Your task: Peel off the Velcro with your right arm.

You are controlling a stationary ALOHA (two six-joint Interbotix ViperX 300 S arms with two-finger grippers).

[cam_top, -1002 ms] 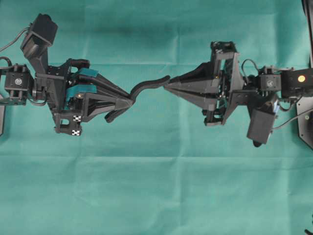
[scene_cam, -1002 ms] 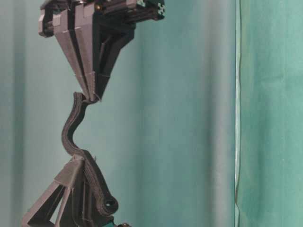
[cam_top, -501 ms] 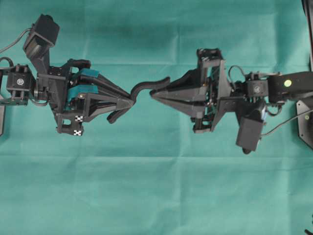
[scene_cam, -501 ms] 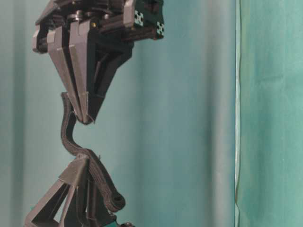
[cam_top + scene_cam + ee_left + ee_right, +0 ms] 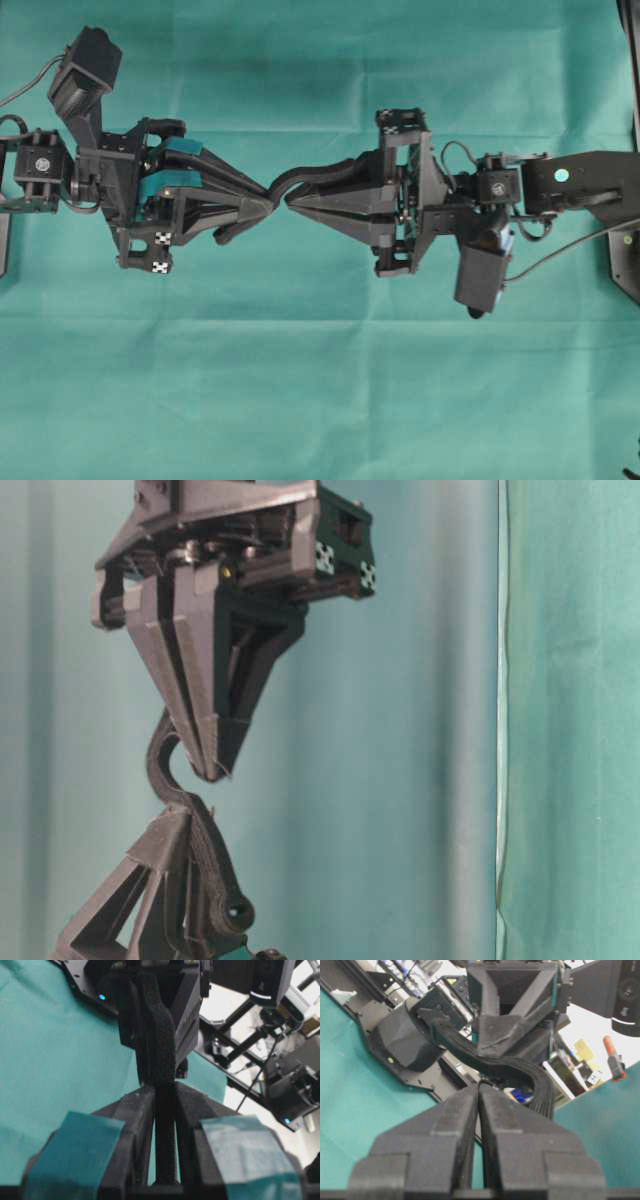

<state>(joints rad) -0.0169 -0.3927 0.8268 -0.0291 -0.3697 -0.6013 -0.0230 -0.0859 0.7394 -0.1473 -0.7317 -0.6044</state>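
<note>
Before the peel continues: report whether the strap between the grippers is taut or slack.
Slack: the Velcro curls in an S-bend between the left gripper and right gripper, whose tips nearly meet.

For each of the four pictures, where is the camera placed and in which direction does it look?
Overhead: above, looking down on the green cloth; both arms show.
Table-level: low, looking level along the arms; right hand above, left hand below.
Left wrist: behind the left hand's teal-taped fingers, facing the right arm.
Right wrist: behind the shut right hand, facing the left arm.
All share the Velcro.
</note>
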